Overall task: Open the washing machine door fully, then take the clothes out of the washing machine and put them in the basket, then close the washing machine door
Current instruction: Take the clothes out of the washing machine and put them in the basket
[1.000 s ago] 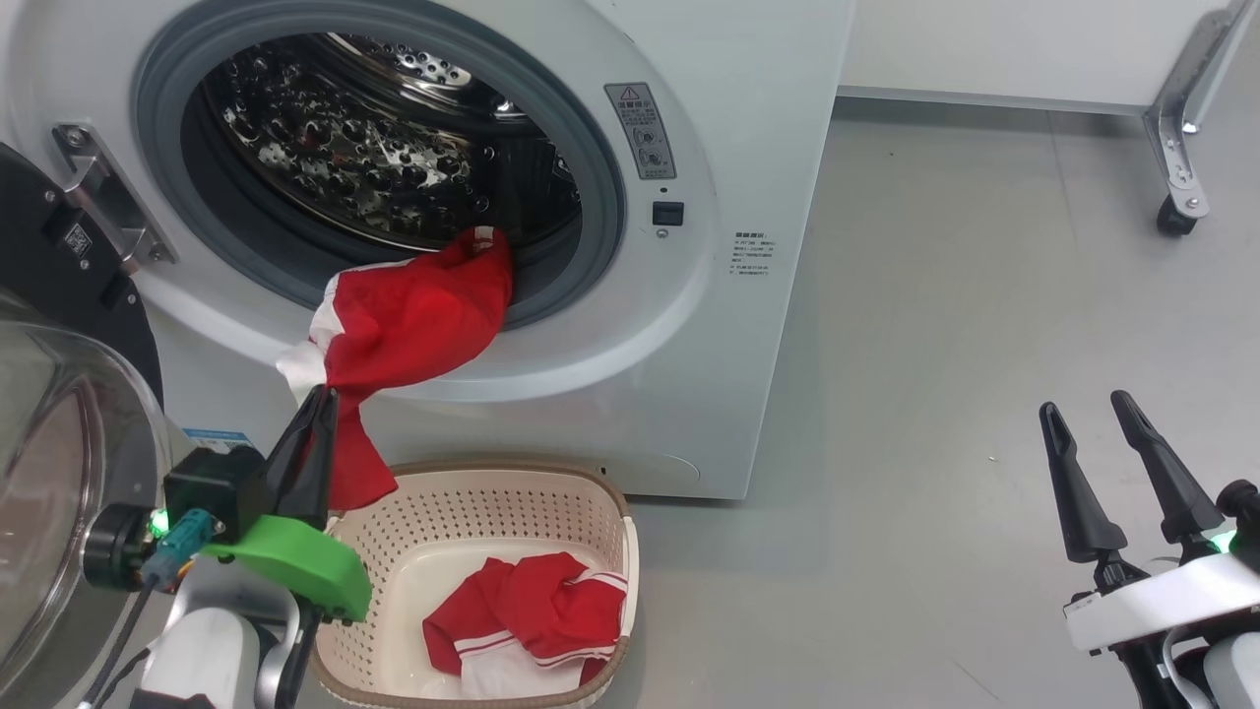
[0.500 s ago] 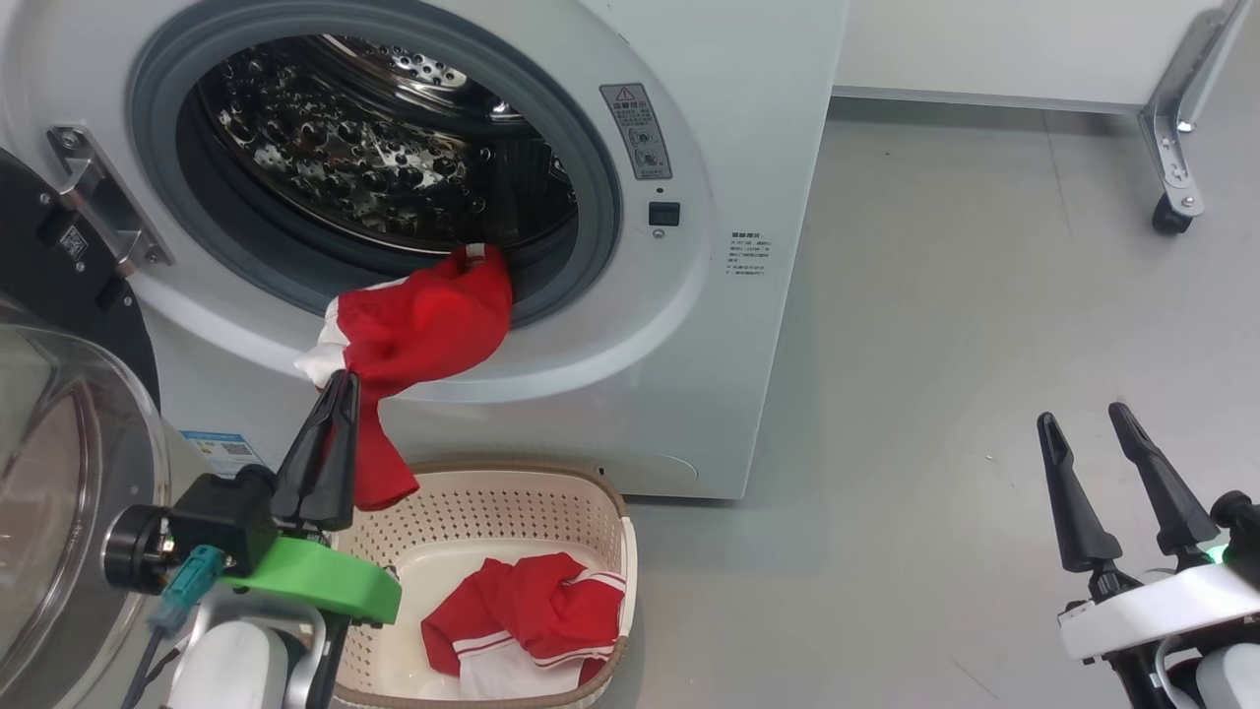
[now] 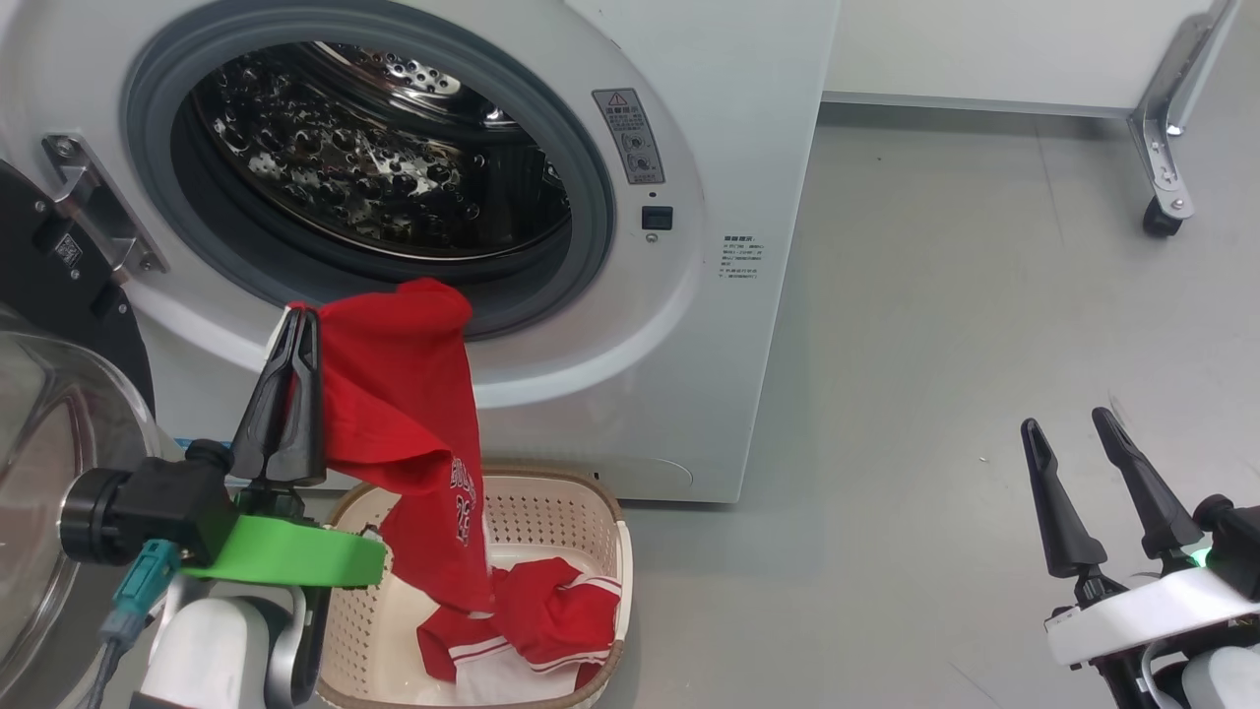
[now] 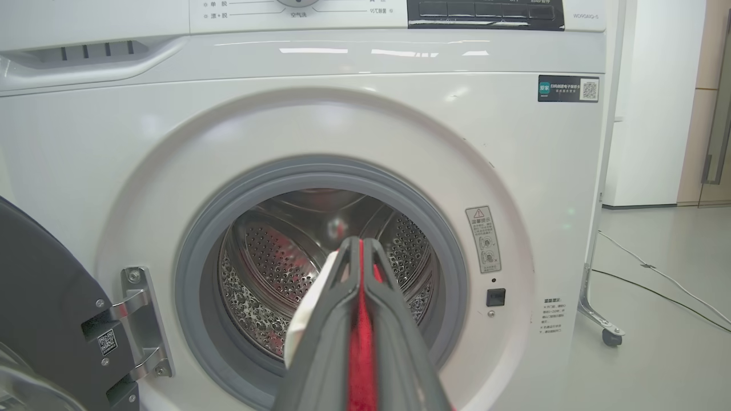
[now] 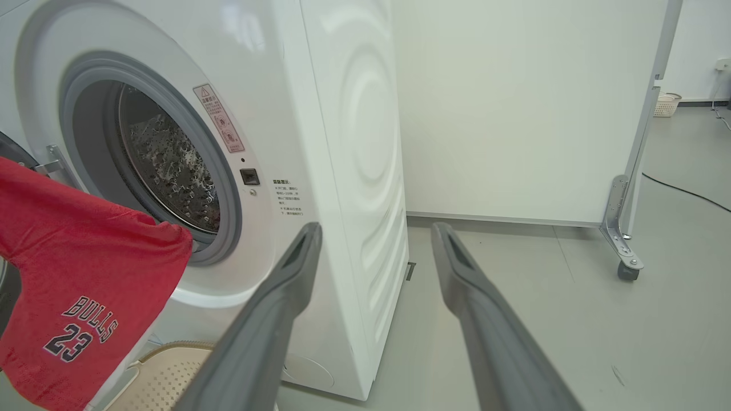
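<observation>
The left gripper [image 3: 298,317], fingers pinched tight on a red jersey [image 3: 404,394], holds the garment up in front of the washing machine [image 3: 748,148]. The jersey, lettered "BULLS 23", drapes down from the fingertips, and its lower end hangs inside the basket [image 3: 602,512] on the floor just before the machine. In the basket lies a second red garment with white stripes [image 3: 551,615], bunched on the bottom, and the hanging hem reaches it. Whether the jersey's top edge touches the grey rubber ring of the opening cannot be told. The washing machine door [image 3: 39,295] stands swung open to the left, its glass bowl beside the left arm. Through the opening the perforated wall of the steel drum [image 3: 374,167] is in plain sight. The right gripper [image 3: 1065,421] is well off to the right over the grey floor [image 3: 935,345], fingers spread and holding nothing.
</observation>
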`<state>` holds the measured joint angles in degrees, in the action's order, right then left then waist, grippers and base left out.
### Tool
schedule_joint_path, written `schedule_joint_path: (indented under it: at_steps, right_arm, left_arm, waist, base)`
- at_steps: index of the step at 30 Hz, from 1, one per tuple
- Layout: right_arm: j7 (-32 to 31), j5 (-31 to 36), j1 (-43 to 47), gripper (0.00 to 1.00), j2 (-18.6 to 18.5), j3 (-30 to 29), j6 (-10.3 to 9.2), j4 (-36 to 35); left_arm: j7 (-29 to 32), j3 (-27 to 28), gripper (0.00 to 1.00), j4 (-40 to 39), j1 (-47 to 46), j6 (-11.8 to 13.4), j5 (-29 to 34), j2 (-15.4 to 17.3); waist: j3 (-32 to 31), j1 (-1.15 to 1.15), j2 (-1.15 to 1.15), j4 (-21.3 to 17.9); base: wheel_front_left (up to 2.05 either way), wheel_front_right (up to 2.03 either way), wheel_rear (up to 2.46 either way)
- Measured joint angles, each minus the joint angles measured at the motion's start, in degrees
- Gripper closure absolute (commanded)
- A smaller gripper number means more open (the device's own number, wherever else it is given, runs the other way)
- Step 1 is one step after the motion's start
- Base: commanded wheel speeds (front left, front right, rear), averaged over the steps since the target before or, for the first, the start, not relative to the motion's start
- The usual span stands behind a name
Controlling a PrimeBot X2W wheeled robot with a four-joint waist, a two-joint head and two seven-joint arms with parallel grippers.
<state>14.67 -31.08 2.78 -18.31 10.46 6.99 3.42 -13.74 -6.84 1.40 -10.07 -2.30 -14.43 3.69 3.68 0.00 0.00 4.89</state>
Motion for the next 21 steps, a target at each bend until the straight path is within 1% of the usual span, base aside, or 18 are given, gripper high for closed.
schedule_joint_path:
  at_steps: [9, 16, 21]
  right_arm:
    - [0.00, 0.08, 0.00, 0.00, 0.08, 0.24, 0.00, 0.00]
    - [0.00, 0.08, -0.01, 0.00, -0.07, 0.45, 0.00, -0.53]
    - [0.00, 0.05, -0.13, 0.00, -0.64, 0.66, 0.00, -0.87]
  left_arm:
    - [0.11, -1.11, 1.00, 0.26, 0.38, 0.01, 0.24, -0.02]
    - [2.61, -2.94, 1.00, 1.98, 2.44, 0.12, 0.24, -0.33]
    - [4.38, -4.12, 1.00, 4.19, 3.93, 0.94, 0.31, -0.48]
  waist:
    - [0.28, 0.00, 0.00, -0.73]
    - [1.90, 0.00, 0.00, -1.20]
    - [3.34, 0.00, 0.00, -1.83]
  base:
    - [0.00, 0.00, 0.00]
    - [0.00, 0.00, 0.00]
    - [0.00, 0.00, 0.00]
